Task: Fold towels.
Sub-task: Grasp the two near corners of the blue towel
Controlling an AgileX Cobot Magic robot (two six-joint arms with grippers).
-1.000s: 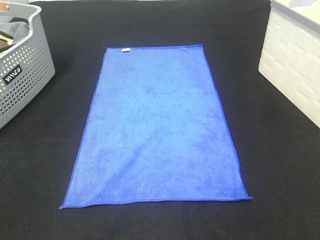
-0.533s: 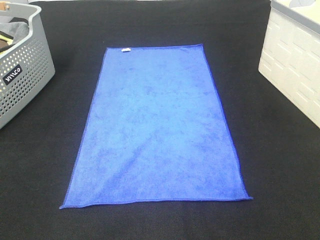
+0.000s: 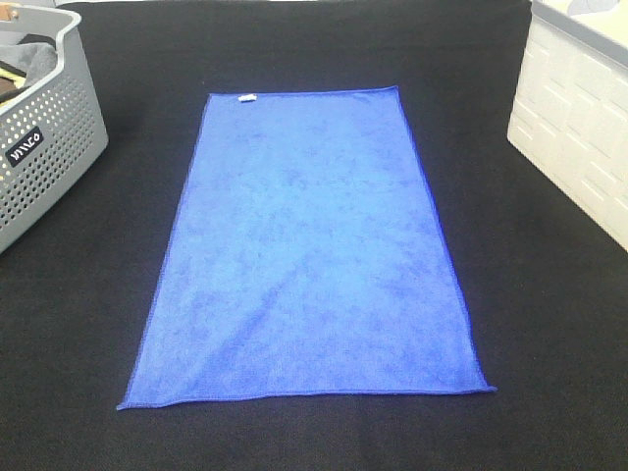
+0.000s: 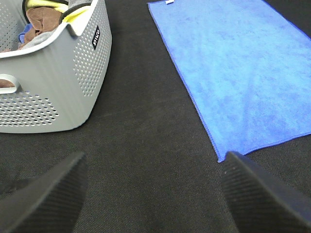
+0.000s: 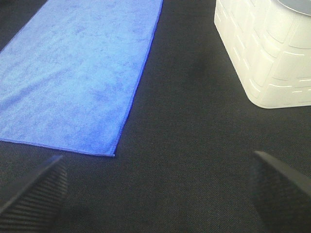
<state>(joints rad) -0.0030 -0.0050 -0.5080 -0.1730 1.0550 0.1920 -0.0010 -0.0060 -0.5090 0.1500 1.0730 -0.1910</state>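
Flat blue towel [image 3: 309, 255] on black surface [image 3: 294, 437], long axis running straight away from both tools. Spread wide, empty: left tool [image 4: 155, 194], right tool [image 5: 158, 189]. One near corner lies just ahead-inward of each.

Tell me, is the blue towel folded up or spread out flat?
Spread out flat. The towel lies open on the black table, all four corners showing and no layer doubled over.

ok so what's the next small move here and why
Probably bring the left claw and right claw, both open and empty, down onto the near corners of the blue towel, since it lies flat, unfolded and ungripped.
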